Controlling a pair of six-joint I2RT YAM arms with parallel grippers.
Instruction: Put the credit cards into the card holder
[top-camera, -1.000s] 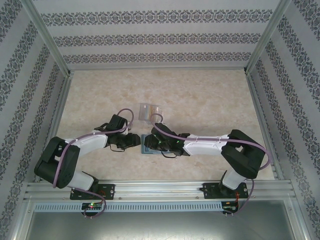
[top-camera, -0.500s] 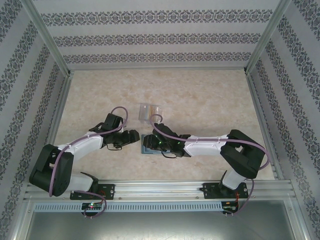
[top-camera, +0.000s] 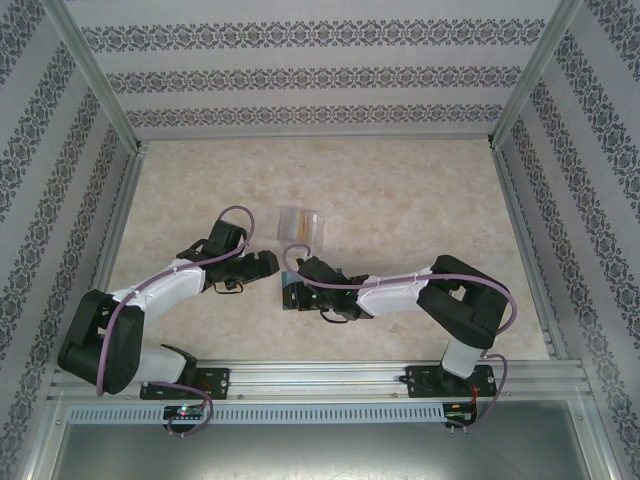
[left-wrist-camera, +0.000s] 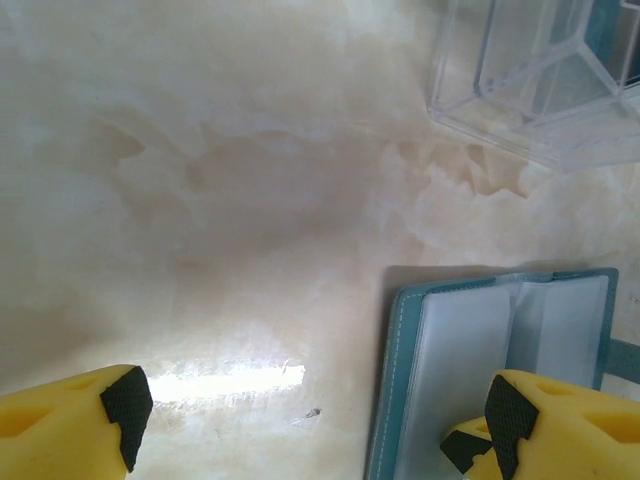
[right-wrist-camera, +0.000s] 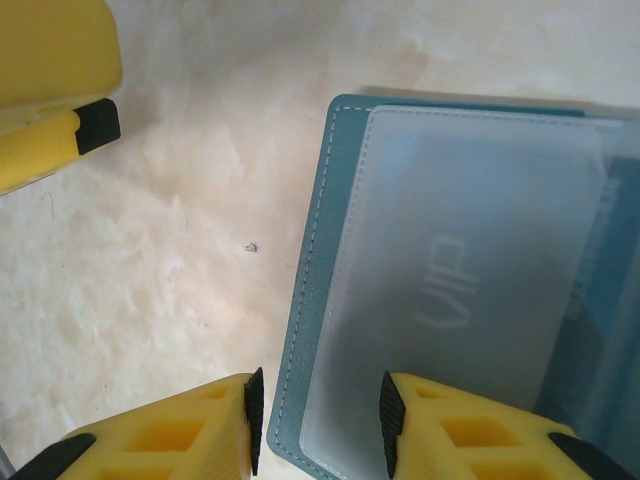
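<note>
The card holder (right-wrist-camera: 450, 270) lies open on the table, teal with frosted grey-blue pockets, one lettered "VIP". It also appears as the card holder (left-wrist-camera: 500, 350) and, mostly under my right wrist, as the card holder (top-camera: 290, 293). My right gripper (right-wrist-camera: 320, 412) stands open just over its near left corner, with the stitched edge between the fingers. My left gripper (left-wrist-camera: 315, 415) is wide open with nothing in it, left of the holder, its right fingertip (left-wrist-camera: 505, 420) over the holder's pocket. The credit cards are in the clear plastic case.
A clear plastic case (top-camera: 298, 222) stands just beyond the holder, and is seen close as the clear plastic case (left-wrist-camera: 540, 80). One finger of the left gripper (right-wrist-camera: 60, 110) shows in the right wrist view. Patterned walls enclose the pale marbled table (top-camera: 400, 190).
My left gripper has opened wide and risen a little, still just left of the holder. My right gripper has slid a little left over the holder, and its elbow has swung in.
</note>
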